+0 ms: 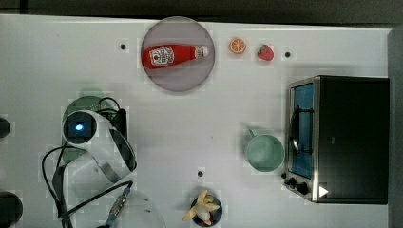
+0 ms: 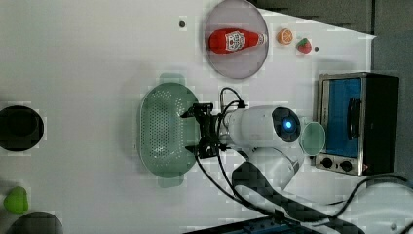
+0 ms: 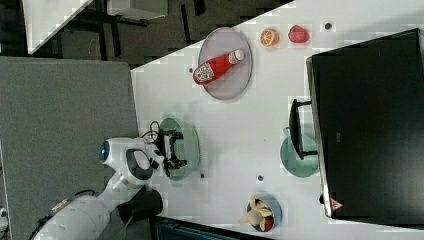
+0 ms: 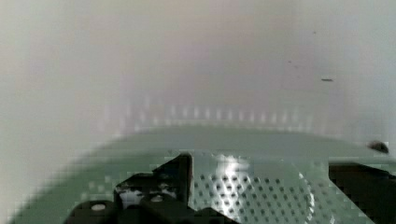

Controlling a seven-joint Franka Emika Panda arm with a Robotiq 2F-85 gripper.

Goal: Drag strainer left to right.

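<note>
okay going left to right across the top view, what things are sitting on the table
Strainer under the arm → grey plate with ketchup bottle → bowl of bananas → orange slice → mug and strawberry → toaster oven.

1. The pale mint-green oblong plastic strainer [image 2: 163, 129] lies flat on the white table, open side up.
2. Its basin is dotted with small perforations, seen close in the wrist view [image 4: 252, 186].
3. Small tabs jut from both rounded ends.
4. In the top view it sits at the top view's left [image 1: 88, 100], mostly covered by the arm.
5. In the right view it lies left of centre [image 3: 189, 145].
</note>
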